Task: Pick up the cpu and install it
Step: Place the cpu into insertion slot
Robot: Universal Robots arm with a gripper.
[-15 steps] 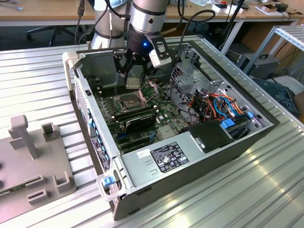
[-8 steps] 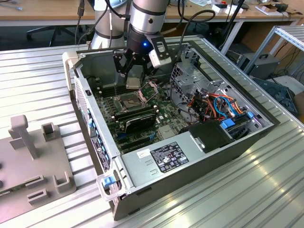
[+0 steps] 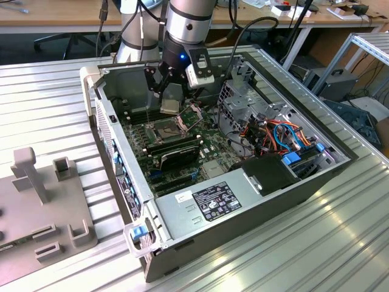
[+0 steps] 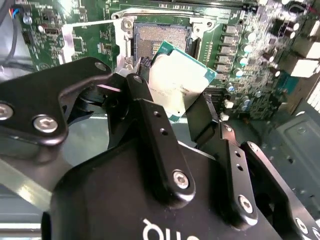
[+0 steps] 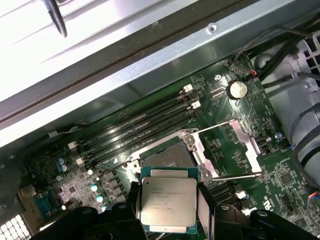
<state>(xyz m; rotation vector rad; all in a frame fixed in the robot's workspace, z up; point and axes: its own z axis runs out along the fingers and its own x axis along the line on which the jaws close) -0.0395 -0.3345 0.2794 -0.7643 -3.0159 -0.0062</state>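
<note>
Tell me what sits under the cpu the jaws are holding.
Below the cpu lies the open socket on the green motherboard, its hinged frame swung back. The cpu hides part of the socket and the board beneath.

In the exterior view, a ribbed, silvery metal counter (image 3: 340, 243) carries everything. An open computer case (image 3: 285, 204) lies on its side at the counter's middle. At 8 o'clock from the case, close beside it, a flat grey fixture plate (image 3: 61, 207) rests on the counter, and small upright grey blocks (image 3: 29, 173) stand on the plate.
</note>
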